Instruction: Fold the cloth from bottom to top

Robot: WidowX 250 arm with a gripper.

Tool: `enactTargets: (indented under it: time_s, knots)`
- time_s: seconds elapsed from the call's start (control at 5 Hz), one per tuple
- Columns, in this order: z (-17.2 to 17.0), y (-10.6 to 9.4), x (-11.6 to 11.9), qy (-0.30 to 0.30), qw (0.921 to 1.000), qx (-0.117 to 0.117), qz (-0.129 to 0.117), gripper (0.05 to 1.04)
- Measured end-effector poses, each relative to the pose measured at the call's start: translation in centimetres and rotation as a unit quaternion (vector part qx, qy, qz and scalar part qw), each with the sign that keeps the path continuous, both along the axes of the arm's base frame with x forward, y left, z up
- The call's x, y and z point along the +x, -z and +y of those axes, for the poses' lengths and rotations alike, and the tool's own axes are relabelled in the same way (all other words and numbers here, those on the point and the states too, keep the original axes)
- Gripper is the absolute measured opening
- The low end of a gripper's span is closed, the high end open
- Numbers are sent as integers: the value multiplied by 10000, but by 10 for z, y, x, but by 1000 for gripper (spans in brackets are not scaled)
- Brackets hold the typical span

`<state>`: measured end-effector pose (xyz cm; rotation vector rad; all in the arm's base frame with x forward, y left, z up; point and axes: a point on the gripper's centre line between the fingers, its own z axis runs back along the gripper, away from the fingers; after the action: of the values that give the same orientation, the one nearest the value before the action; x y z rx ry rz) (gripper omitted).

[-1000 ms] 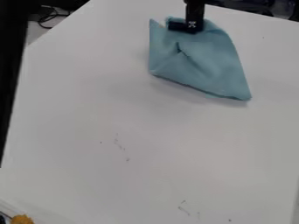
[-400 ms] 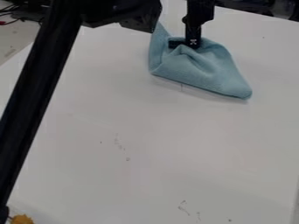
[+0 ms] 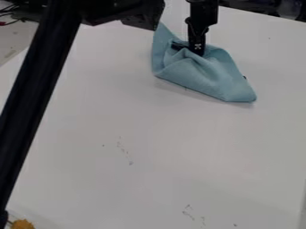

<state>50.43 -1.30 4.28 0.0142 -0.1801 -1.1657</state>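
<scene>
Tabletop (image 3: 155, 147), white, smooth and broad, stretches below the black robot arm (image 3: 39, 89), whose long straight tube slants from 11 o'clock down to 8 o'clock at the view's edge. Toward 1 o'clock lies the light-blue, soft fabric cloth (image 3: 206, 78), bunched and creased around its middle. One pointed corner of it rises toward 11 o'clock, another reaches toward 4 o'clock, and its near edge slopes between 8 and 4 o'clock. Over its 12 o'clock part hangs the black two-finger gripper (image 3: 192, 48), its lower end down among the folds and touching the fabric. How far open it is cannot be told, nor whether it has hold of the cloth. A fuzzy orange-yellow object (image 3: 23, 224) sits at the 7 o'clock corner. Faint dark marks (image 3: 125, 153) speckle the white surface around 7 o'clock, with more near 5 o'clock.
</scene>
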Motion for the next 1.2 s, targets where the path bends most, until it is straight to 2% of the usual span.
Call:
enactTargets:
  time_s: [0.2,0.4,0.6,0.8,1.0,1.2]
  knots:
    - [2,-16,1,-106,9999,34,-75,1006]
    - [2,-38,0,-238,9994,24,-257,1007]
    - [-1,-59,-9,-462,9984,75,-302,1001]
    - [-16,-60,-34,-661,9978,-16,-83,1001]
    - [-27,-58,-55,-847,9961,-207,157,1001]
    - [-52,-55,-74,-1158,9927,-254,238,1001]
